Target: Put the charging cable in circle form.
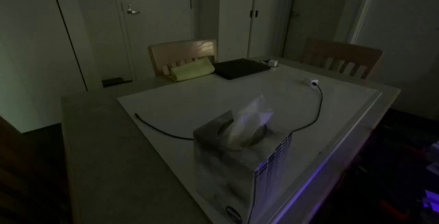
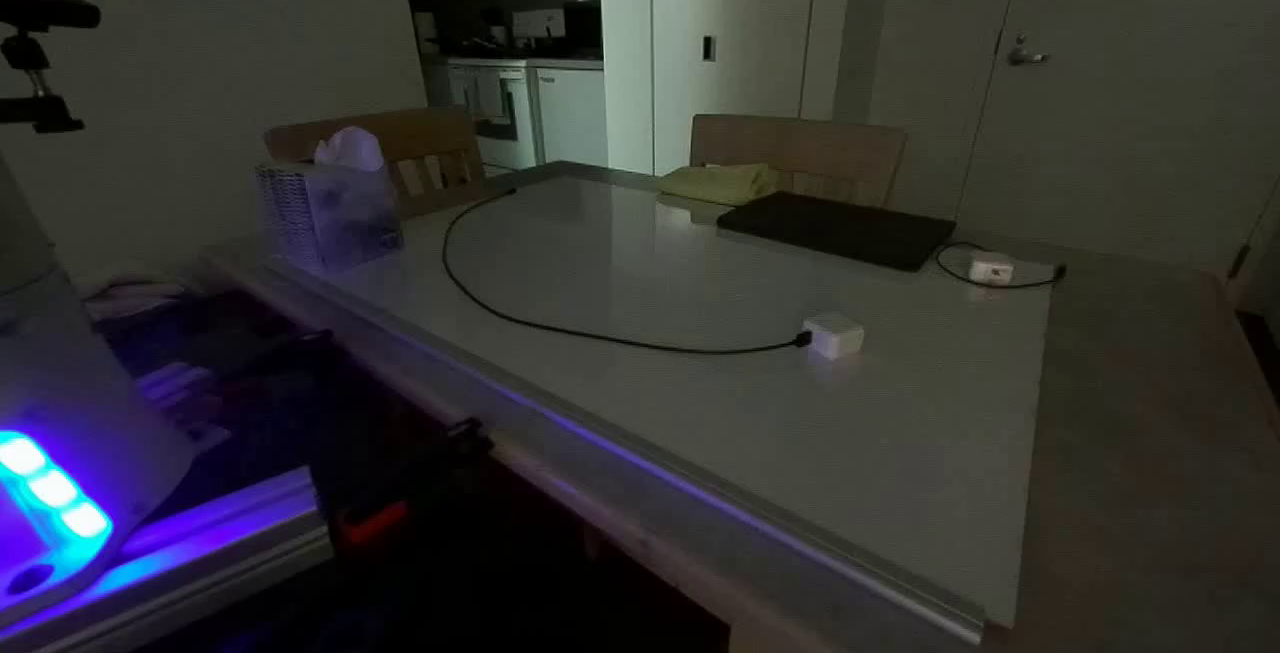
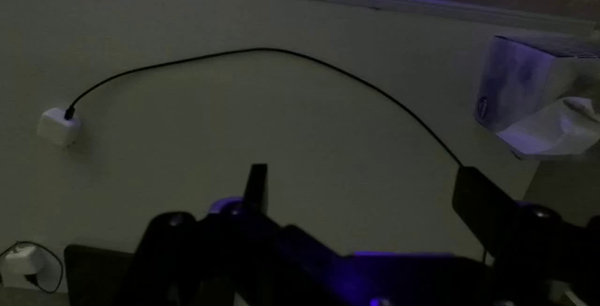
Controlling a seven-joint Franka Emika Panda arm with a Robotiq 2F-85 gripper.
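Black, thin and flexible, the charging cable [image 2: 600,337] shows me its whole run in an exterior view. It lies on a glossy white board [image 2: 740,413] in a broad, unclosed curve, one end seated in a white, boxy plug [image 2: 833,335], the other loose near the board's far edge. Only that picture gives me a white kitchen stove [image 2: 495,113] in the background.

With a grey-patterned cardboard tissue box [image 1: 223,169] in the foreground in an exterior view, I lose the cable's middle behind the box; two stretches of it reach me. Farther back, a folded yellow cloth [image 1: 193,69] sits just beside a flat black rectangular pad [image 1: 241,68].

The wrist view brings me the black two-fingered gripper [image 3: 361,170]. Its fingers [image 3: 480,203] stand wide apart, bare board showing between the tips. The cable arcs past them toward the board's silvery rail [image 3: 403,6], then disappears behind the finger at picture right; I cannot judge that finger's height above the cord. Outside the curve, near the cable but apart, is the tissue box. The gripper itself blocks my sight of the loose end and part of the pad. Just beside the pad lies another white plug [image 3: 23,261], with black cord curling about it.
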